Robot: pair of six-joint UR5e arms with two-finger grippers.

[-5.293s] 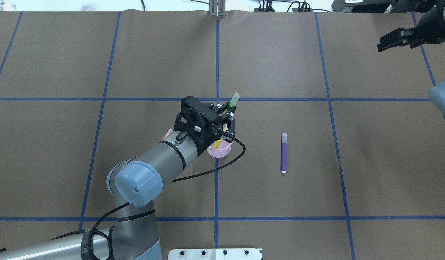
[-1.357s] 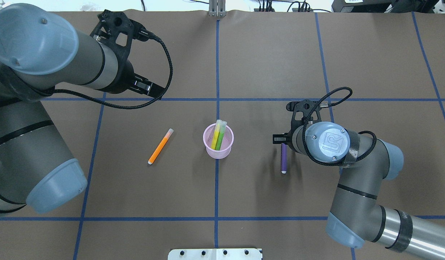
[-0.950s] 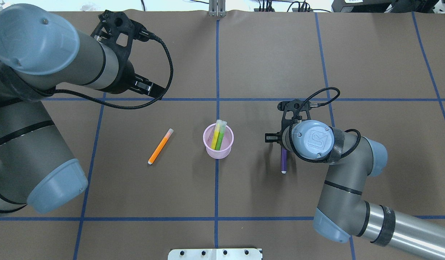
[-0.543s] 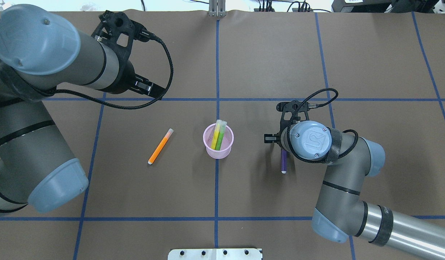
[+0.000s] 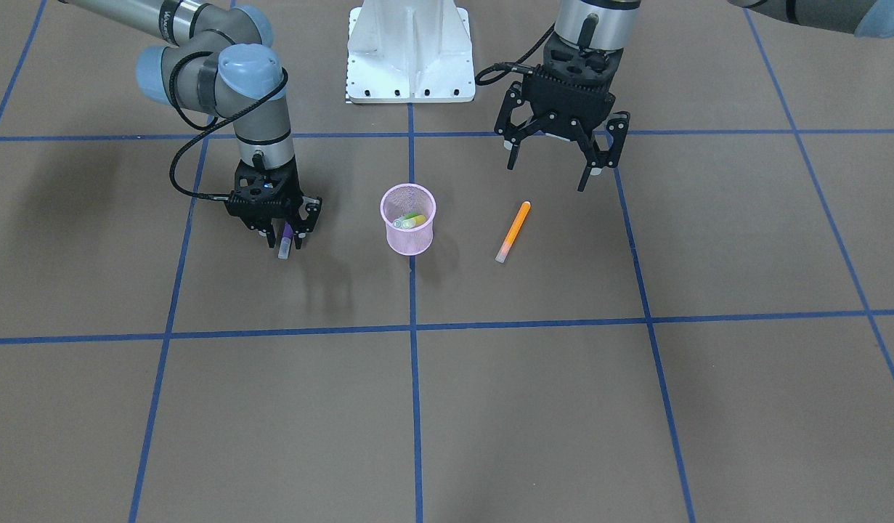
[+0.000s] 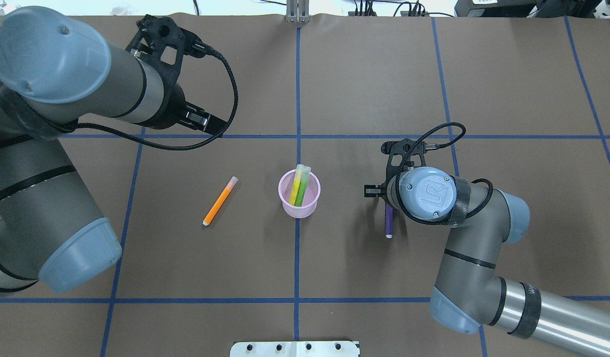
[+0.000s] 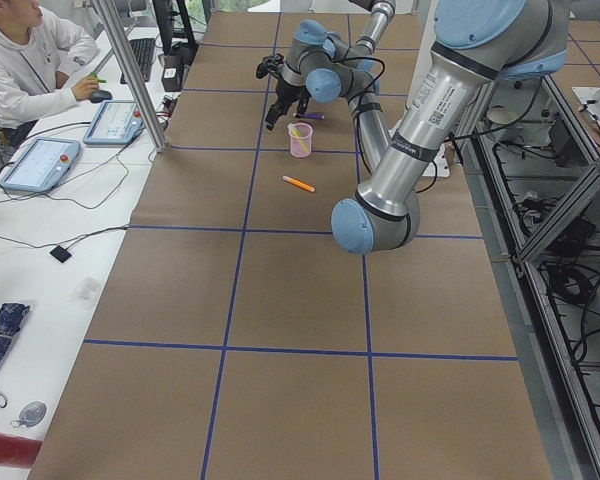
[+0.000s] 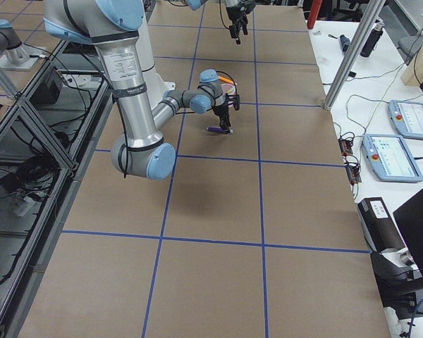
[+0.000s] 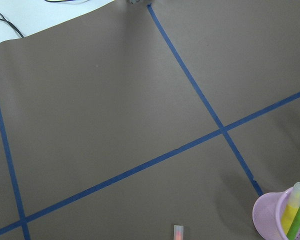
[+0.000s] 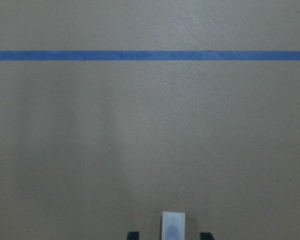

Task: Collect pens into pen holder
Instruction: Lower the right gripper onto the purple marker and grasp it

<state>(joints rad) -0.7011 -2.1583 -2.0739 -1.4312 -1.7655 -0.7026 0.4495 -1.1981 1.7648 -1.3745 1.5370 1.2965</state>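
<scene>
Two pens stand in the pink wire-mesh pen holder (image 6: 299, 212) at the middle of the overhead frame. They are the yellow pen (image 6: 295, 186) and the green pen (image 6: 302, 191), side by side, their whitish caps leaning past the rim toward the top of the frame. Left of the holder, the orange pen (image 6: 219, 202) lies flat on a diagonal, cap toward the upper right.

Right of the holder, the purple pen (image 6: 389, 223) lies with its long axis up and down the frame, white tip lowermost. Its cap end is under the right gripper (image 5: 281, 240). That gripper's fingers straddle the pen narrowly, with a gap on either side of the cap. The left gripper (image 5: 550, 174) hangs at the upper left, spread wide and holding nothing.
</scene>
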